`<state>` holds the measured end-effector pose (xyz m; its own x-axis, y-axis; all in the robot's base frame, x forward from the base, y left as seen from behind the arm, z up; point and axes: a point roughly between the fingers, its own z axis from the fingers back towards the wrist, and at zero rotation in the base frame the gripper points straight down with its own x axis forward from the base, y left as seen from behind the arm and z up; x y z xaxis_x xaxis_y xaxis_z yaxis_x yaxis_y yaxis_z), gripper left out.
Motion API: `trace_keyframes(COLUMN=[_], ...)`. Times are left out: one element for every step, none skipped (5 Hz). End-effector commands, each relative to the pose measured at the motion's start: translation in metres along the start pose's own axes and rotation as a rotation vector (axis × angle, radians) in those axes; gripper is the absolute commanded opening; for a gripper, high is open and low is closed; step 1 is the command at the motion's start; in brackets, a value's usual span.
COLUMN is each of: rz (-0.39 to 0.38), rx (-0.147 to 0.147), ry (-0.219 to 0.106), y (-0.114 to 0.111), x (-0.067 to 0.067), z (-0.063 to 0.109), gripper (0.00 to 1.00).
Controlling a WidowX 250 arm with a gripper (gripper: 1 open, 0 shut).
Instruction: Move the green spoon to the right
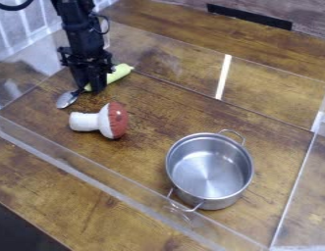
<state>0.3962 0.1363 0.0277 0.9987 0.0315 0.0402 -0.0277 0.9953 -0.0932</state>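
Note:
The green spoon lies flat on the wooden table at the left, its silver bowl (65, 99) pointing down-left and its yellow-green handle (119, 73) pointing up-right. My black gripper (87, 86) points straight down onto the spoon's neck, between bowl and handle. Its fingers stand close together on either side of the neck, and their tips hide that part of the spoon.
A toy mushroom (103, 120) with a red cap and white stem lies on its side just below the spoon. A steel pot (209, 171) with two handles stands at the lower right. A low clear plastic wall (73, 162) rims the wooden table (256, 108).

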Motion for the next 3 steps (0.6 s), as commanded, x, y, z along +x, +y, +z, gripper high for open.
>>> trace_keyframes(rz=[0.027, -0.001, -0.078], rx=[0.013, 0.032, 0.045], ry=[-0.057, -0.055, -0.054], y=[0.006, -0.014, -0.024], x=[0.011, 0.027, 0.033], z=[0.023, 0.032, 0.041], gripper=[0.00, 0.00, 0.00])
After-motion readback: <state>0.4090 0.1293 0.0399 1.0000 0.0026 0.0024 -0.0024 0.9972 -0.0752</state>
